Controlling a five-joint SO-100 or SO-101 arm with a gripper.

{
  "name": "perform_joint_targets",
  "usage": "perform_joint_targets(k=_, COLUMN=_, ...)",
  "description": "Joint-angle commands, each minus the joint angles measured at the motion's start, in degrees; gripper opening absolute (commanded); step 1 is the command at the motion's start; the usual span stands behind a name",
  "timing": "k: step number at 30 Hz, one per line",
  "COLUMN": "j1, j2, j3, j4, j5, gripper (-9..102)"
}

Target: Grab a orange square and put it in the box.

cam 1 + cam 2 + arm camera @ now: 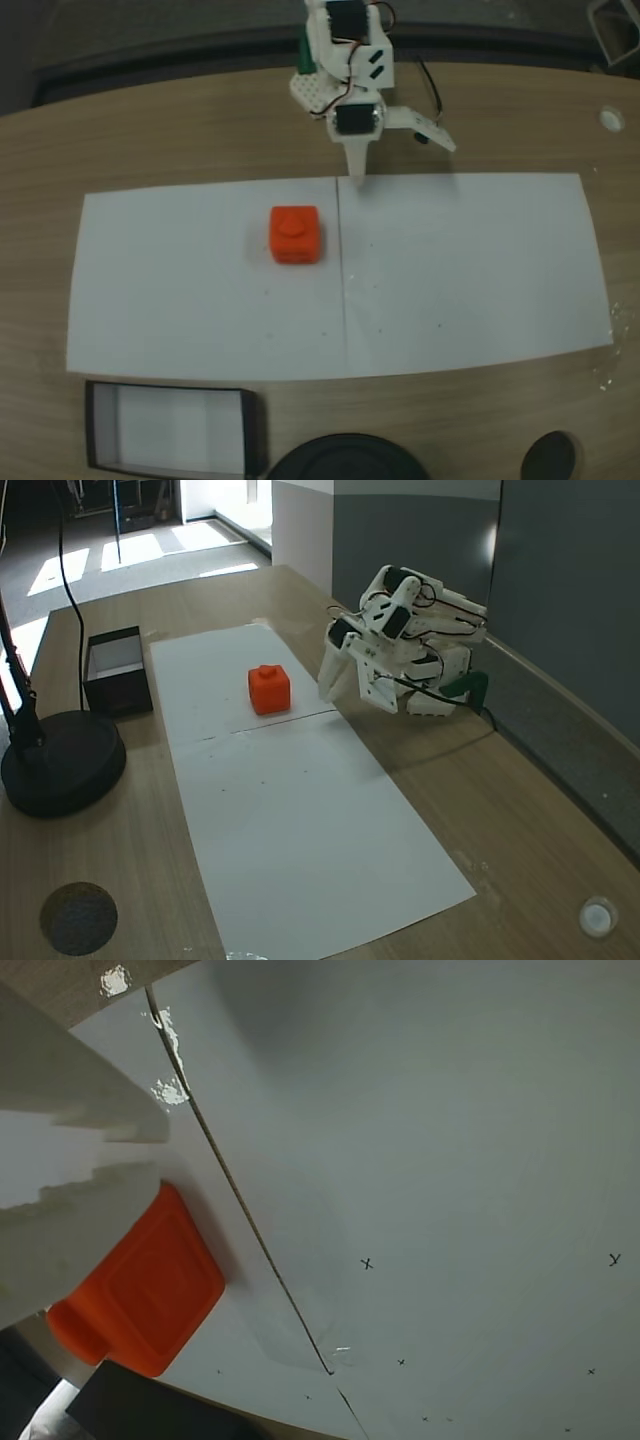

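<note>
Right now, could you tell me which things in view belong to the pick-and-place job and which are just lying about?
Part of the job:
- orange square, on the white paper
- box, black-rimmed, at the table edge
- gripper, open, above the paper's far edge

Lying about:
- white paper sheets with small pen marks
- round black lamp base beside the box
- dark round disc on the table
</note>
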Motion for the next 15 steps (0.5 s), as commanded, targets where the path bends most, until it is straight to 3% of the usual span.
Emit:
perform_joint_targets(k=1, j1=0.53, j2=0.88, j3=-1.67, j4=0.35, j5=0.53, gripper=0)
perform_joint_targets(k=15, j1=0.53, j2=0.88, j3=-1.58, j4=-0.26, j5=0.53, gripper=0)
